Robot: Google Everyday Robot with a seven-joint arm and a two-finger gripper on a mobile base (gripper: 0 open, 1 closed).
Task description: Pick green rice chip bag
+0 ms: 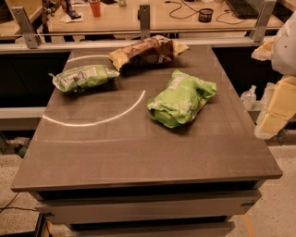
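The green rice chip bag [181, 98] is a large, puffy, lime-green bag with a small white label patch. It lies on the right middle of the brown table [138, 148]. My gripper [274, 113] shows as cream and white parts at the right edge of the view, beyond the table's right side. It is to the right of the bag, apart from it and holding nothing that I can see.
A smaller, flatter green bag with a white panel [83, 77] lies at the back left. A brown and yellow bag [147, 51] lies at the back middle. A desk with an orange cup [95, 8] and cables stands behind the table. A small bottle [249, 97] sits at the right.
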